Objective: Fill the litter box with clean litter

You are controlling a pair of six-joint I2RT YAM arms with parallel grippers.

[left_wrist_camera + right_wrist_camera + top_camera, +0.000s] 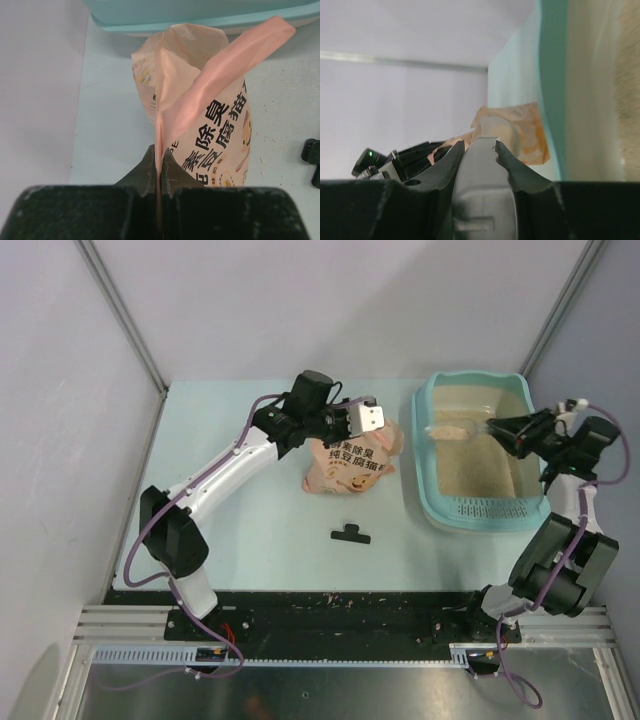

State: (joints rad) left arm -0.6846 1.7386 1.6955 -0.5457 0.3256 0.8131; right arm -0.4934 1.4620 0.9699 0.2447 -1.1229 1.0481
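Large teal rectangular plastic litter box (425,470) sits on the pale blue-green tabletop (250,505), right of centre. Its long axis runs away from the arm bases, with the perforated ledge (492,510) at the near short end. Fine beige, sand-coloured clean litter (480,468) lies inside the box, covering much of the floor. The far end looks paler; cannot tell whether it is bare there. The right gripper (478,145) reaches in over the right long rim, jaws partly apart and clamped on the handle of a clear plastic scoop (450,428). In the right wrist view the pale handle fills the gap between the two black fingers. The scoop lies crosswise over the far half of the box, bowl toward the left wall, some beige showing in it. Cannot tell whether the bowl touches the litter bed. A peach-pink plastic bag (350,462), printed with a cartoon cat and dark lettering, stands on the table just left of the box and apart from it. The left gripper (159,155) is pinched tight on the bag's top edge. In the left wrist view a thin pink flap is squeezed between the closed fingers and the bag mouth gapes open beyond them. A small black clip (350,533) lies flat on the table, nearer the bases than the bag and not touching it.
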